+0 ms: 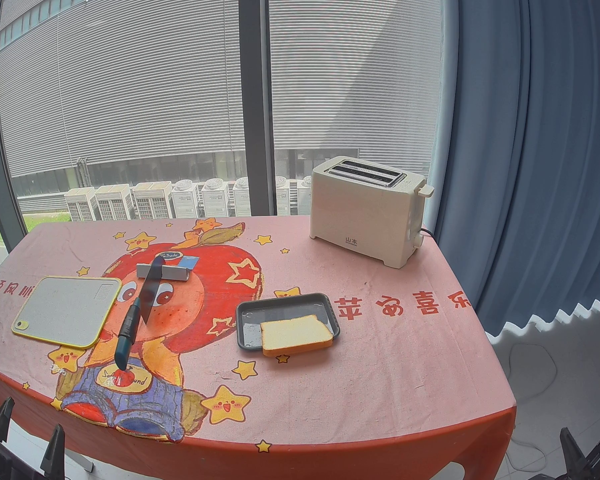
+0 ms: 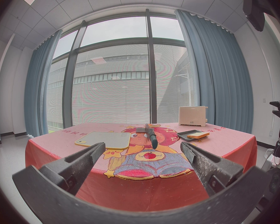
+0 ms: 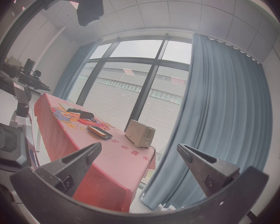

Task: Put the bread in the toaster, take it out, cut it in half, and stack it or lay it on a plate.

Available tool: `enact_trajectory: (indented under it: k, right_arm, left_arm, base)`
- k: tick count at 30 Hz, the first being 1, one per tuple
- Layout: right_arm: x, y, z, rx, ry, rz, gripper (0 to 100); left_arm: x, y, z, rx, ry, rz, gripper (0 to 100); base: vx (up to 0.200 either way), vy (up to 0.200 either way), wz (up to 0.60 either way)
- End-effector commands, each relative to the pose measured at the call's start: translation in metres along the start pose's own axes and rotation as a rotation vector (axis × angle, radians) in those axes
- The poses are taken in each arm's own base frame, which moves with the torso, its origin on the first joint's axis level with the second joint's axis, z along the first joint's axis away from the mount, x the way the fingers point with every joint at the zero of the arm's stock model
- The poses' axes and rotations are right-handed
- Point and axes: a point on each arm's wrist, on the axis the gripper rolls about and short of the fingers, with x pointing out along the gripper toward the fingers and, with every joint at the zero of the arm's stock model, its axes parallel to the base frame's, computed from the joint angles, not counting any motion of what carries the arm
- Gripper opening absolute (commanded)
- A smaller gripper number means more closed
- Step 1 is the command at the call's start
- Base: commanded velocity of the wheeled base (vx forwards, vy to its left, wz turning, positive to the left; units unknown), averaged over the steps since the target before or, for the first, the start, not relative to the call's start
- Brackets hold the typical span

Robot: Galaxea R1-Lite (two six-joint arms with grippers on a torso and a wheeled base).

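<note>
A slice of bread (image 1: 295, 335) lies on a dark rectangular plate (image 1: 255, 316) near the table's middle. A cream toaster (image 1: 369, 209) stands at the back right with both slots empty. A dark-bladed knife (image 1: 139, 311) with a blue handle leans on a small grey rest (image 1: 163, 271). A pale cutting board (image 1: 68, 310) with a yellow rim lies at the left. My left gripper (image 2: 143, 151) hangs open below the table's front left edge, well short of everything. My right gripper (image 3: 139, 151) is open off the table's front right corner; the toaster (image 3: 140, 133) and bread (image 3: 97, 131) show far beyond it.
A pink cartoon tablecloth (image 1: 380, 381) covers the table. A window runs along the far edge and a blue curtain (image 1: 540, 141) hangs close to the right of the toaster. The toaster's cord drops off the back right.
</note>
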Motion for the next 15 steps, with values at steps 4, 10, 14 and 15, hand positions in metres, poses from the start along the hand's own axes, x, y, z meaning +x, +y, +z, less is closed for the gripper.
enact_trajectory:
  k: [4,10,14,15]
  right_arm:
    - [0.0001,0.0029,-0.0044,0.000,-0.006,0.064,100]
    - [-0.0001,0.0048,-0.0063,0.010,-0.001,0.116,100]
    - [-0.0002,0.0057,-0.0061,0.013,-0.013,0.156,100]
    - [-0.0002,0.0058,-0.0062,0.016,-0.013,0.160,100]
  left_arm:
    - [0.0001,0.0000,-0.0053,0.000,0.001,0.000,100]
    - [0.0001,0.0000,-0.0053,0.000,0.001,0.000,100]
    - [0.0001,0.0000,-0.0053,0.000,0.001,0.000,100]
    - [0.0001,0.0000,-0.0053,0.000,0.001,0.000,100]
  base:
    - [0.000,0.000,0.00]
    - [0.000,0.000,0.00]
    - [0.000,0.000,0.00]
    - [0.000,0.000,0.00]
